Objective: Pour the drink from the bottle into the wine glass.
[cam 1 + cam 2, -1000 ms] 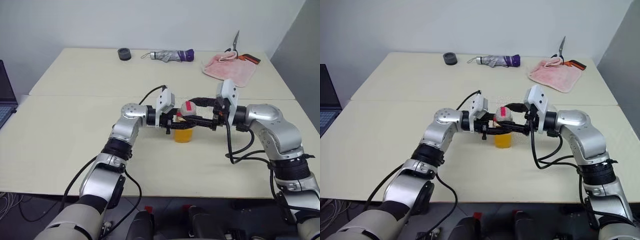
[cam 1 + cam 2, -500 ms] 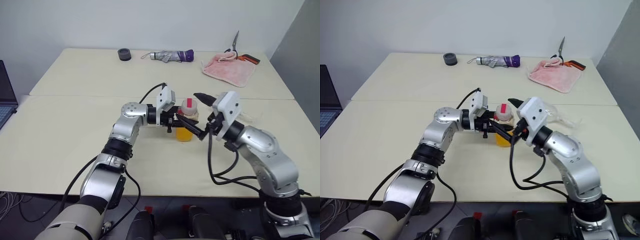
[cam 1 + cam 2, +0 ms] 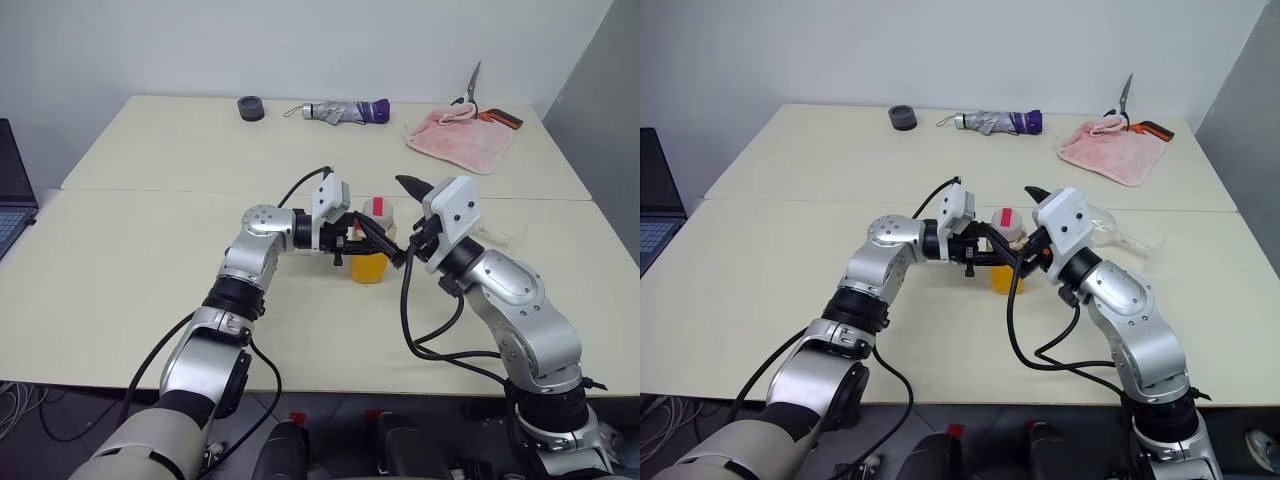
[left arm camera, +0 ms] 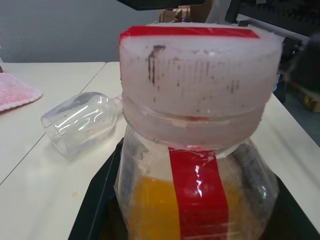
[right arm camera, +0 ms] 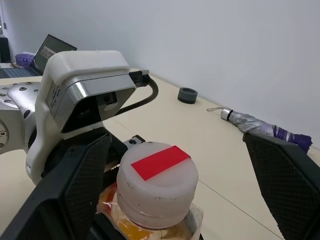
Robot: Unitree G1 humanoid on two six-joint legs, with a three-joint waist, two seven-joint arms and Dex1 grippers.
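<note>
The bottle (image 3: 368, 262) stands upright near the middle of the table, about a third full of the orange drink (image 4: 150, 207). Its round white cap (image 5: 157, 175) with a red strip is on. My left gripper (image 3: 360, 247) reaches in from the left and is shut on the bottle's body just below the neck. My right gripper (image 3: 392, 214) is open. Its fingers (image 5: 282, 172) stand wide on either side of the cap without touching it. The wine glass (image 3: 1118, 230) lies on its side on the table behind my right arm, empty.
Along the table's far edge lie a black ring (image 3: 249, 107), a folded umbrella (image 3: 335, 110), a pink cloth (image 3: 458, 138) and scissors (image 3: 478, 100). A laptop (image 3: 12, 190) sits at the left edge. A seam joins two tabletops behind the bottle.
My right gripper came off the cap and opened wider. Its arm swung in closer, so the gripper now points at the cap from the near right. The left gripper and bottle stayed still.
</note>
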